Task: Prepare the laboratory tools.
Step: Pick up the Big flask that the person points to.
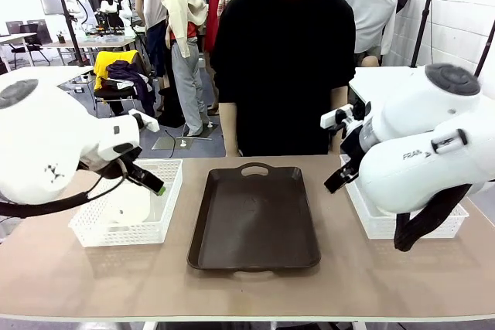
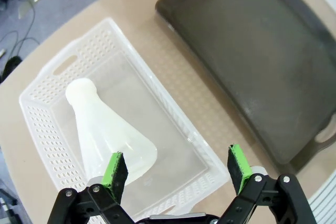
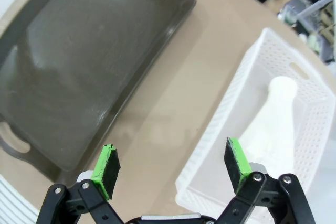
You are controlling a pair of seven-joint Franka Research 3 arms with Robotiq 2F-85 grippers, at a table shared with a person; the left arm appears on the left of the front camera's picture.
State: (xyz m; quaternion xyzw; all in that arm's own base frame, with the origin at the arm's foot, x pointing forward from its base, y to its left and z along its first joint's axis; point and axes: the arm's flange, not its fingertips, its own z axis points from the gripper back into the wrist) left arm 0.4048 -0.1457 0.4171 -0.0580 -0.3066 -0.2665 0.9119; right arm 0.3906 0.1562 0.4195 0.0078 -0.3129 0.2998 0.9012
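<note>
Tan counter [image 1: 255, 291] carries everything. Left jaws hang wide open and empty over the near end of the left basket [image 2: 39, 111]. One frosted flask [image 2: 110, 129] appears to lie on its side there, with its base toward the pads. Right jaws, equally wide and empty, hover over the near rim of the right basket [image 3: 231, 98], where the second flask [image 3: 273, 114] lies with its neck pointing away.

Two risks, as I judge it: a pad could catch the mesh wall and drag a basket, or the smooth cone could roll or squirt free if pinched on its slope.

Between the baskets sits the dark tray [image 1: 255, 222], bare. A person [image 1: 282, 59] stands at the far side, and behind is a cluttered room with a chair [image 1: 116, 86] piled with clothes.
</note>
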